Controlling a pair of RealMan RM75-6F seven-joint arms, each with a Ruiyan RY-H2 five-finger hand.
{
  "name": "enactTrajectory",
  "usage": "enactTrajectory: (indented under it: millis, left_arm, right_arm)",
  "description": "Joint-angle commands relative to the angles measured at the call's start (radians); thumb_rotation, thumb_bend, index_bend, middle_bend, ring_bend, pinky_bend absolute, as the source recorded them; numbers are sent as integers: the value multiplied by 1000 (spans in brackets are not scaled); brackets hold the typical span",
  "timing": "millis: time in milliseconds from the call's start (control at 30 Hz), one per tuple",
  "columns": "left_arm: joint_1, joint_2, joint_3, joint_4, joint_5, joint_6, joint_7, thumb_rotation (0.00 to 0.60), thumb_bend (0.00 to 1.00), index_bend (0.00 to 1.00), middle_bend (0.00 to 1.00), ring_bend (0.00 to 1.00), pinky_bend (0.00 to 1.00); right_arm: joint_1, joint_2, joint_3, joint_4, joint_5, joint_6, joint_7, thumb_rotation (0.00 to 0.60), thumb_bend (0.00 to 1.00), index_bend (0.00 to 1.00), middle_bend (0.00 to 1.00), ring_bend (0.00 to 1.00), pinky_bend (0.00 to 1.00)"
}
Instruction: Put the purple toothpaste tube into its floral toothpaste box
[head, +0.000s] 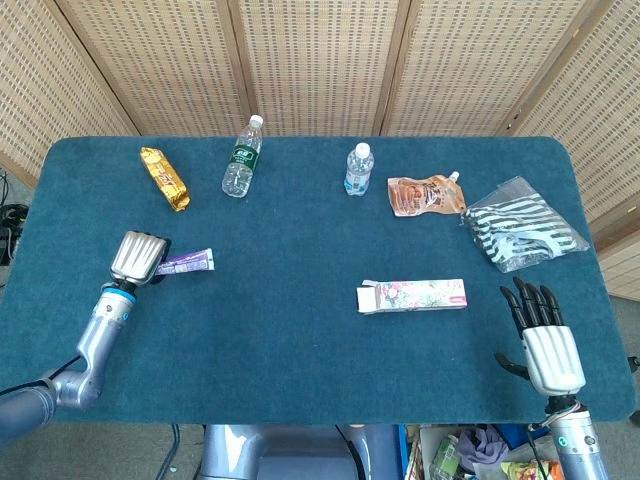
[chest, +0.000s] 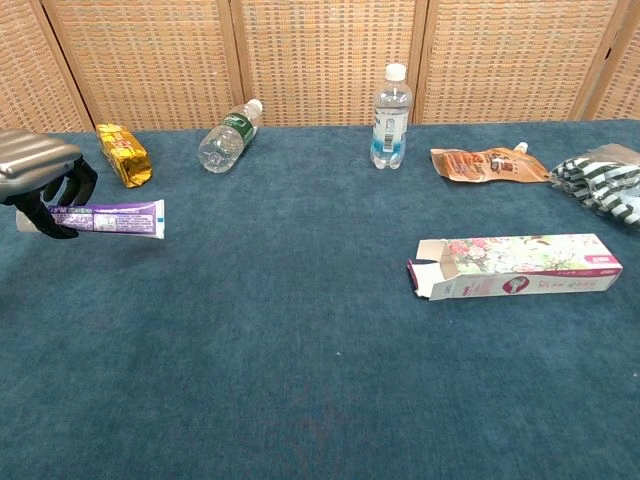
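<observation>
- The left robot hand (chest: 45, 183) is cut by the chest view's left edge, and its arm is out of frame there.
- The cap end of the purple toothpaste tube (chest: 108, 217) is hidden behind that hand's dark fingers (chest: 62, 205); the tube's print is too small to read.
- The right robot hand (head: 541, 337) appears only in the head view, with its forearm cut by the bottom edge.
- The striped clear plastic bag (chest: 604, 183) runs off the chest view's right edge.
- Inside the open end of the floral toothpaste box (chest: 515, 265) is shadow; its contents cannot be told.
- The labels on the two clear water bottles (head: 241, 157) (head: 359, 169) are illegible.
</observation>
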Motion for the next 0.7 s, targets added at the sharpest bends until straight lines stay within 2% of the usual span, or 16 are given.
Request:
enactTrajectory:
  millis: [33, 433, 700]
  left_arm:
    - [9, 52, 3, -67, 54, 51, -28, 600, 269, 798, 683, 563, 562]
    - [59, 242, 12, -284, 210, 210, -121, 600, 269, 802, 684, 563, 562]
    - [83, 316, 10, -368, 245, 247, -133, 600, 270, 802, 684, 563, 562]
  right_arm:
    - [0, 1, 0, -1, -1, 2, 2, 600, 5, 0, 0, 0, 0]
    - [24, -3, 3, -29, -21, -18, 5, 600, 5, 21, 0, 0, 0]
    - [122, 28, 49, -145, -2, -145, -64, 600, 5, 73, 0, 0, 0]
